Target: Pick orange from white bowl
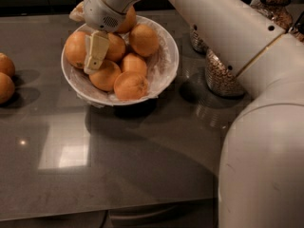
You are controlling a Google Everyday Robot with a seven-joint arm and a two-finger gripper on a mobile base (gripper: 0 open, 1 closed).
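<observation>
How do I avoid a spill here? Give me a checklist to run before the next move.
1. Hand low among the fruit in the wide, shallow white bowl: ok.
2. Hand beside the large, round, deep-orange orange at the bowl's left: ok.
3. That orange held: no.
4. Bowl upright on the grey table: ok.
5. Room around it: not ok; smaller oranges crowd close and may roll.
</observation>
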